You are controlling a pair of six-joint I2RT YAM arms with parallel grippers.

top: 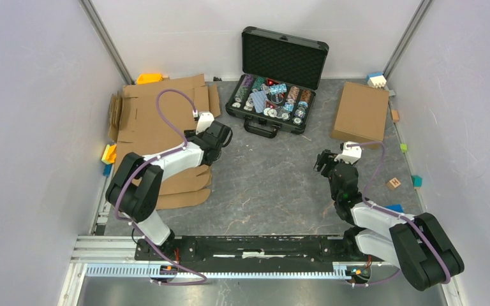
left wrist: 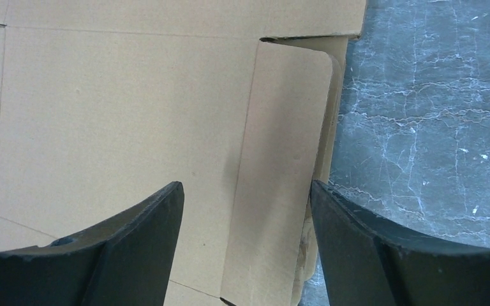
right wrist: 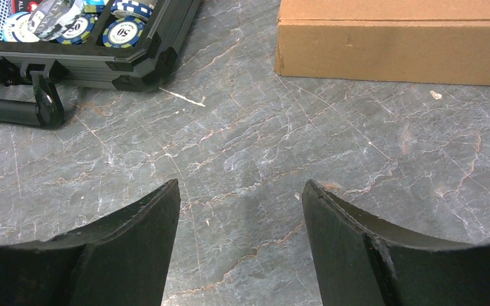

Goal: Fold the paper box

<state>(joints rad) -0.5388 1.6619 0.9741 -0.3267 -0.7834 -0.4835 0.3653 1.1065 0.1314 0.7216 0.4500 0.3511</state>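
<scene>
The paper box (top: 147, 121) lies flat and unfolded on the left of the table, plain brown cardboard with cut flaps. My left gripper (top: 220, 135) hovers over its right edge. In the left wrist view the left gripper (left wrist: 245, 191) is open, and a narrow rounded side flap (left wrist: 284, 146) runs between the fingers, slightly raised beside the main panel (left wrist: 115, 115). The flap's edge is close to the right finger (left wrist: 357, 248); the left finger stands clear of it. My right gripper (top: 325, 162) (right wrist: 239, 188) is open over bare grey table, holding nothing.
An open black case (top: 274, 76) (right wrist: 89, 60) of colourful chips stands at the back centre. A closed brown cardboard box (top: 360, 113) (right wrist: 395, 38) lies at the back right. Small coloured blocks (top: 108, 153) (top: 393, 183) sit along both side walls.
</scene>
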